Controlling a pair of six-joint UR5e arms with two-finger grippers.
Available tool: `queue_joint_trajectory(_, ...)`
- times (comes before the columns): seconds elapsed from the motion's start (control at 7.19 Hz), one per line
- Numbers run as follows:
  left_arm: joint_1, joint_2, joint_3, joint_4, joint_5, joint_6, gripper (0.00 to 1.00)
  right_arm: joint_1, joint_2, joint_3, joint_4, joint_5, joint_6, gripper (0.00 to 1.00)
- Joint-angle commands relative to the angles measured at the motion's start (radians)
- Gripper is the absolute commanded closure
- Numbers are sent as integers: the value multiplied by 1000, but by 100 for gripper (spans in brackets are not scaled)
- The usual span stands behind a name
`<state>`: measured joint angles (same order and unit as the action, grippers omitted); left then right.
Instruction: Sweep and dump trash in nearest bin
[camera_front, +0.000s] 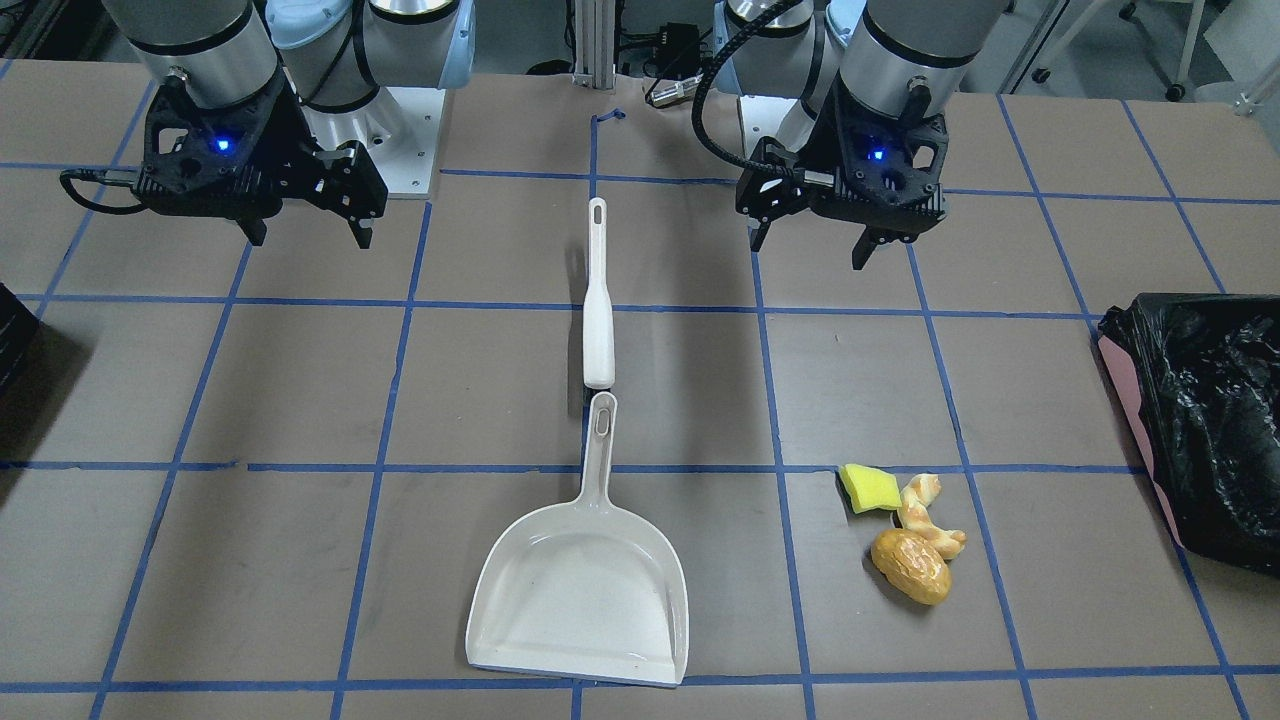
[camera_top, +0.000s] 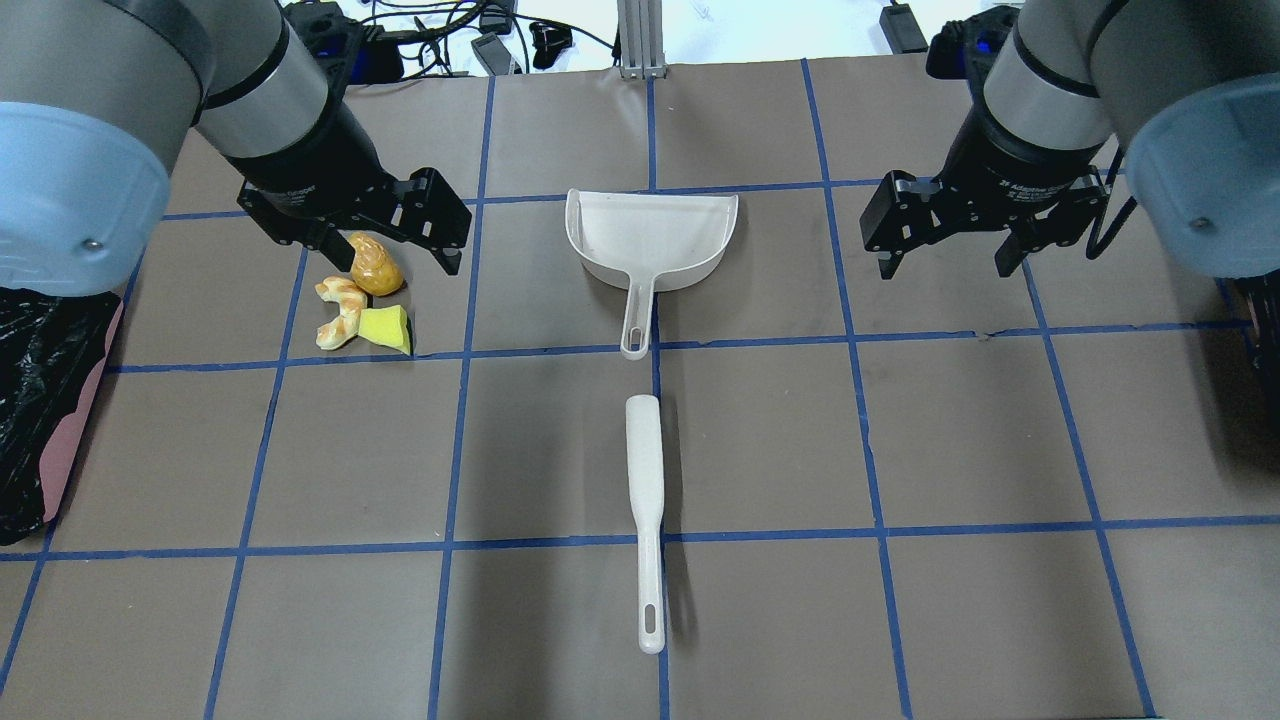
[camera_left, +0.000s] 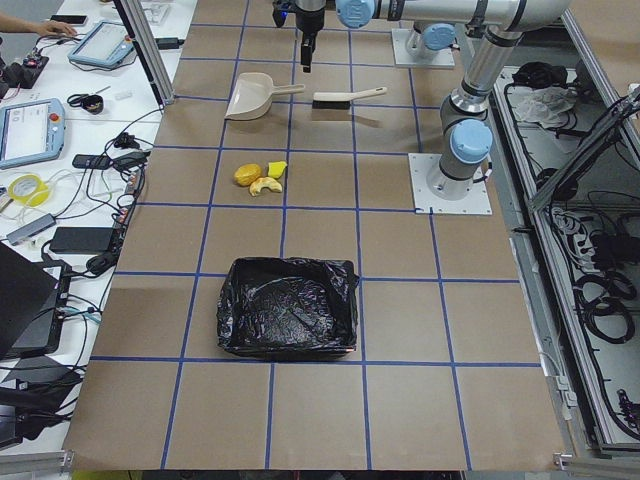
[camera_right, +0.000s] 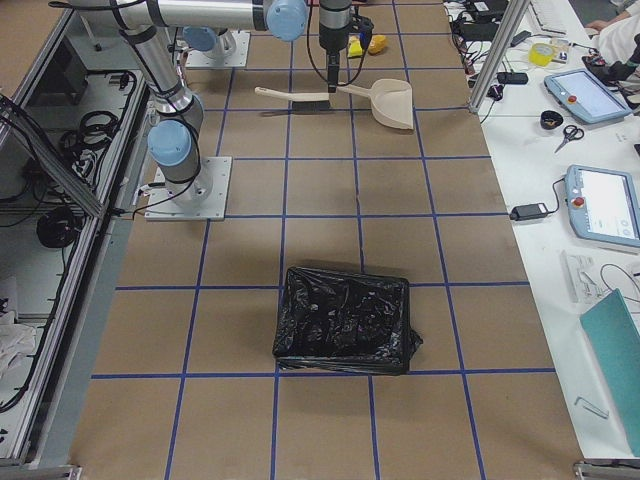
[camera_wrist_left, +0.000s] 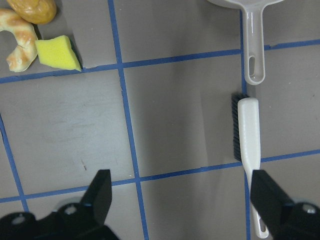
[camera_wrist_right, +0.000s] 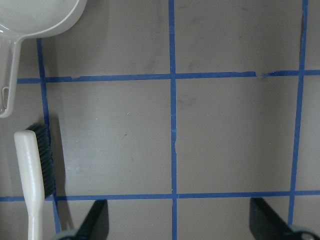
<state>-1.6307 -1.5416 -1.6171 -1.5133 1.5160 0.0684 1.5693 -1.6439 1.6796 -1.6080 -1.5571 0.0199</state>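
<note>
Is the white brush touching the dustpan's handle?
Apart. In the overhead view a strip of bare brown table shows between the end of the dustpan's handle and the head of the brush. The left wrist view shows the same gap.

Brown worktop (camera_front: 300, 400), blue tape grid. White dustpan (camera_front: 580, 600); white brush (camera_front: 599, 340), black bristles. Yellow sponge (camera_front: 868, 487), beige pastry (camera_front: 918, 508), golden-brown lump (camera_front: 910, 567). Pink bin (camera_front: 1190, 400), shiny black bag.

White dustpan (camera_front: 580, 590) and brush (camera_front: 599, 320) lie in line on blue-gridded table (camera_front: 300, 400).
</note>
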Motion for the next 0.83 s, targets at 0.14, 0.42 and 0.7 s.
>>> queue_joint_trajectory(0.14, 0, -2, -3, 30, 75, -1, 0, 0, -7, -3, -3, 3, -1, 0)
queue_joint_trajectory(0.42, 0, -2, -3, 30, 75, -1, 0, 0, -5, -1, -1, 5, -6, 0)
queue_joint_trajectory(0.7, 0, 0, -3, 30, 76, -9, 0, 0, -7, 0, -1, 5, -3, 0)
